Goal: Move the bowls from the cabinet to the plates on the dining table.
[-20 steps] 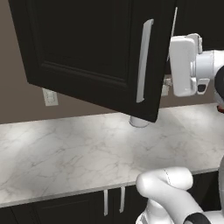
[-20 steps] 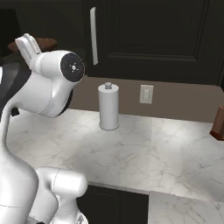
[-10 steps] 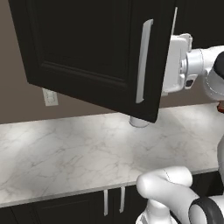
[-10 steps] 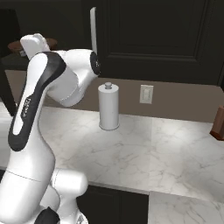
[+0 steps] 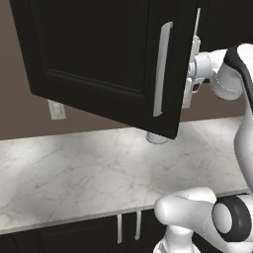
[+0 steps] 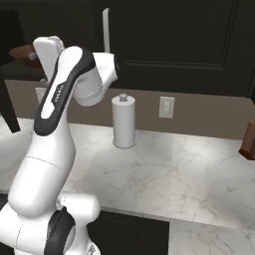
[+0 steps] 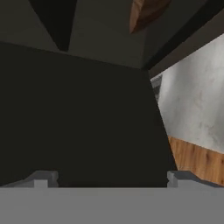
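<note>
The near-black cabinet door (image 5: 99, 54) stands swung open, its slim silver handle (image 5: 163, 69) facing me. My arm reaches up behind the door's free edge, with the wrist (image 5: 217, 74) at handle height. A dark-brown wooden bowl (image 6: 21, 53) sits inside the cabinet at the far left of the right base view, just beyond the arm. In the hand view the bowl (image 7: 146, 11) shows at the top, above a dark cabinet surface. My gripper (image 7: 111, 179) is open, fingertips (image 7: 41, 177) wide apart with nothing between them. The plates and the dining table are out of view.
Below the cabinet runs a marble counter (image 5: 74, 173). On it stands a white paper-towel roll (image 6: 123, 122), partly hidden under the door in the left base view. Wall outlets (image 6: 166, 107) sit on the brown backsplash. A brown wooden block (image 6: 247, 139) stands at the far right.
The arm has stretched out from near the base toward the cabinet, carrying the hand closer to the open door's edge. The gripper has stayed open.
</note>
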Controlling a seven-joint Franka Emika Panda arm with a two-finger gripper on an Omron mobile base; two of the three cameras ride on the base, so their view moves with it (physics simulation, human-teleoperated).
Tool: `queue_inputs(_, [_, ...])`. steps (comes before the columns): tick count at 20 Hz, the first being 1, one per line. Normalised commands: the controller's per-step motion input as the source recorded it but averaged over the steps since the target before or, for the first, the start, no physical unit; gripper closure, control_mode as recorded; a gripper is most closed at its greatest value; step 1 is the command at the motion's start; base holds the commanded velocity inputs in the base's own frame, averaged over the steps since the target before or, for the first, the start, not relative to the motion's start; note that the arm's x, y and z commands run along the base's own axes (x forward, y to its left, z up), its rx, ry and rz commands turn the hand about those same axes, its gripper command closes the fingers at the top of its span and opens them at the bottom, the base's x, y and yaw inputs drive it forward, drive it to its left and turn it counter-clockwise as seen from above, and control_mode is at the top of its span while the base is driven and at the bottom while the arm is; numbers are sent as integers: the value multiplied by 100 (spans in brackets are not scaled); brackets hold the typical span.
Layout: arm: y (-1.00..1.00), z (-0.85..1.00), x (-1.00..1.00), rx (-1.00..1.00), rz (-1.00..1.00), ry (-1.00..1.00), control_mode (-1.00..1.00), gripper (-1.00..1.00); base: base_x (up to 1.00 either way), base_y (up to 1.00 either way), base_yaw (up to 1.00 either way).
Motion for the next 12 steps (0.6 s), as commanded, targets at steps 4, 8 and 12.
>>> queue_inputs(4, [74,0,-1,0,11,-1,-100,-100,0,0,0])
queue_inputs(8, [82,0,-25,0,17,-6,-100,-100,0,0,0])
queue_inputs(12, [76,0,-56,0,19,-15,-100,-100,0,0,0])
